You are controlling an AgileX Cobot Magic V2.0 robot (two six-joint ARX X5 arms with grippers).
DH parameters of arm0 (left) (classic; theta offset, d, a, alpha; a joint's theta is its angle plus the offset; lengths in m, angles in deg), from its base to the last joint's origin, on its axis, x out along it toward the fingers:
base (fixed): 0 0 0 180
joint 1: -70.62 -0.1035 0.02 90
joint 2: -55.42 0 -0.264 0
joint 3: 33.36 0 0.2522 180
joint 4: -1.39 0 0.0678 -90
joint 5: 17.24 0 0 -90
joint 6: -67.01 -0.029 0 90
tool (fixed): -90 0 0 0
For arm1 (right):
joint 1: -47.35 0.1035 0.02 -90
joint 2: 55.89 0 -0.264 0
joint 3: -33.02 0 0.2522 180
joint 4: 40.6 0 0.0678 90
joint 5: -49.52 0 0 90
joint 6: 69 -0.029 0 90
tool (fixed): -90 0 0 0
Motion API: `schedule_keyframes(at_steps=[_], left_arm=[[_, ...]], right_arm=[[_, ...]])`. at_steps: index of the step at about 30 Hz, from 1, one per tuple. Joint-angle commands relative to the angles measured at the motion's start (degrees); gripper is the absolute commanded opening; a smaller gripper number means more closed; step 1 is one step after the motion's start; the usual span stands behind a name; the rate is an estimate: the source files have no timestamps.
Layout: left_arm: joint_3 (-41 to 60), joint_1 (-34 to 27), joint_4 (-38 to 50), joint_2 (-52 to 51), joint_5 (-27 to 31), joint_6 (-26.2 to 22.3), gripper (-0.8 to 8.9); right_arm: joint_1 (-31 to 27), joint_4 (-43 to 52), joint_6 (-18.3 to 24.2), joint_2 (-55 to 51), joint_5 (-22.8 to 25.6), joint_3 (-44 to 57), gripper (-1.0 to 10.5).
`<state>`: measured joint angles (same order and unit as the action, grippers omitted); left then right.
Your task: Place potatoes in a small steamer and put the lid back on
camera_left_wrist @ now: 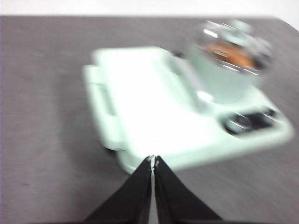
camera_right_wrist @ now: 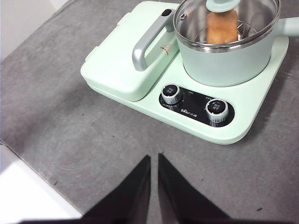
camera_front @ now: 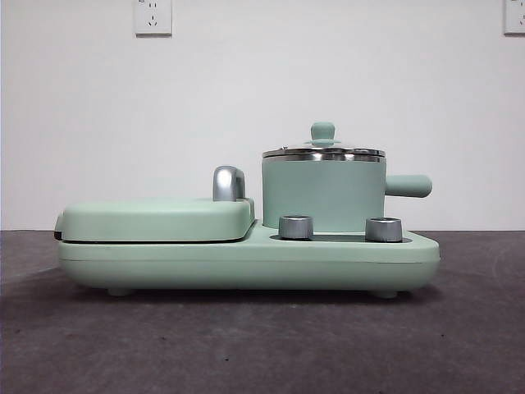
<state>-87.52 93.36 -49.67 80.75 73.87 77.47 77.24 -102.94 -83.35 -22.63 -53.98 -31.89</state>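
Near the camera, the right claw [camera_right_wrist: 154, 161] hangs over the bare gray table [camera_right_wrist: 70, 140], jaws almost together, holding nothing. The left claw [camera_left_wrist: 153, 161] is also pressed together and empty, away from the cooker. Farther back sits the green cooker base [camera_front: 246, 258] with two knobs [camera_front: 296, 227]. On its right side stands the small steamer [camera_front: 322, 195]. The potato [camera_right_wrist: 221, 27] lies inside it, seen through the glass. The lid [camera_front: 323, 151] sits flat on the pot. The job looks finished; nothing seems left to do.

mint-green steamer [camera_front: 323, 195], orange-brown potato [camera_right_wrist: 222, 27]
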Motion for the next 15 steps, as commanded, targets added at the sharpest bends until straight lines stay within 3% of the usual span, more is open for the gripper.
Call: schedule_keyframes(at_steps=[1,8,15], left_arm=[[9.11,-6.58,7.48,-4.76,-0.2,-2.08,0.07],[31.61,-18.88,26.53,-17.66,-0.22,-1.92,0.07],[38.53,-20.44,26.67,-25.31,-0.26,-2.69,0.07]], right_arm=[[0.35,0.59,0.22,0.31,-0.02,-0.5,0.2],[0.35,0.59,0.22,0.31,-0.02,-0.5,0.2],[0.35,0.59,0.22,0.31,-0.02,-0.5,0.2]])
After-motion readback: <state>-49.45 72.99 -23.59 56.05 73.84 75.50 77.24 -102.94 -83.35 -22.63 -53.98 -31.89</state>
